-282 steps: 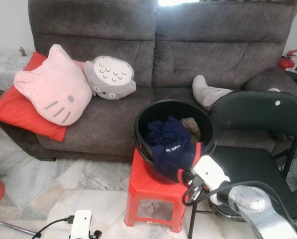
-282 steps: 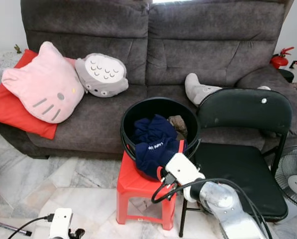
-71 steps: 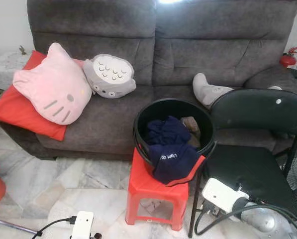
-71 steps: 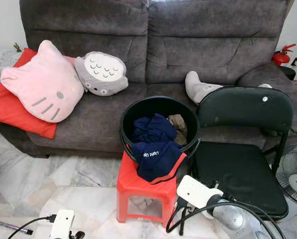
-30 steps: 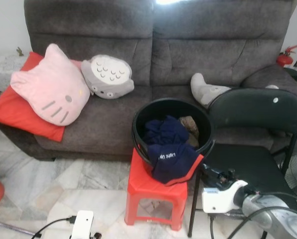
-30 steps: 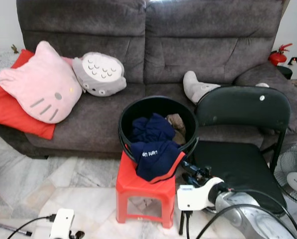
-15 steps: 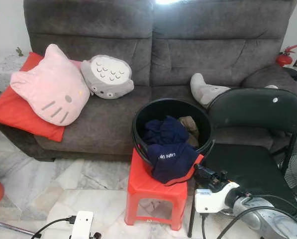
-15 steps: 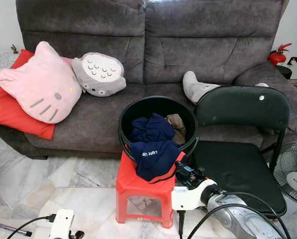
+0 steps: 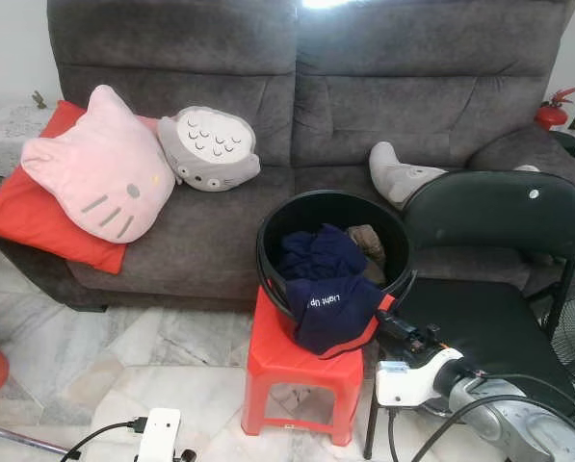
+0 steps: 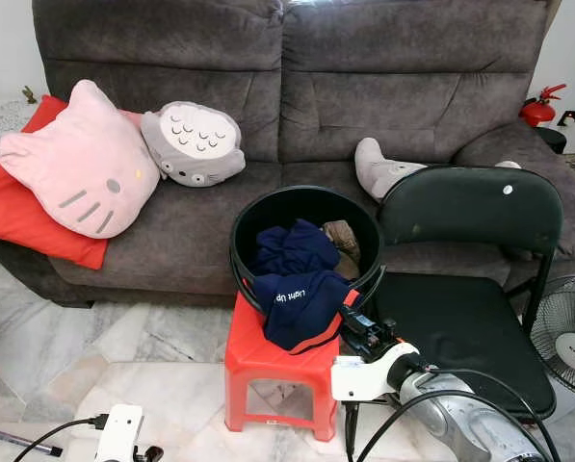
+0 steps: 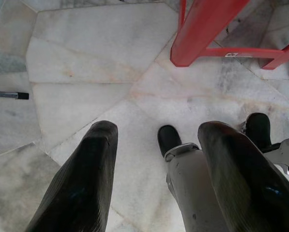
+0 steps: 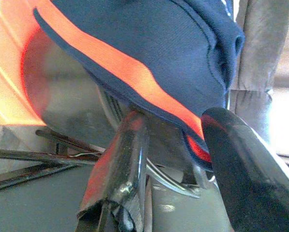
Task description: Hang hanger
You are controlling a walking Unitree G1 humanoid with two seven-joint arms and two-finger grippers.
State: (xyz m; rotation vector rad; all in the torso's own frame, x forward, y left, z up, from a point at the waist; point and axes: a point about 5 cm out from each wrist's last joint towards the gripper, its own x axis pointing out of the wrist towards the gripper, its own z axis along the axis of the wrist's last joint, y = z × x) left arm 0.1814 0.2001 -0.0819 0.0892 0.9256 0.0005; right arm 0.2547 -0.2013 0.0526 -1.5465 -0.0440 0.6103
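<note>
Navy shirt [image 9: 331,306] drapes over bucket [image 9: 271,252] rim. Right gripper [image 10: 361,328] reaching under hem, jaws open. Next: close on cloth. Left gripper [image 11: 159,159] idle, open.

Silver right arm [image 9: 518,423], white wrist block, black cables, black-fingered gripper [image 10: 356,325].

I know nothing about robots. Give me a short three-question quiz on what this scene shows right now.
1. True or false: the round black plastic bucket stands on the small red plastic stool.
2. The right pincer reaches toward: A) the pink cat-face cushion, B) the navy garment with orange trim, C) the black folding chair.
3. Are the left pincer's fingers open or shut?

Key: 1 true; 2 B; 3 open.
</note>
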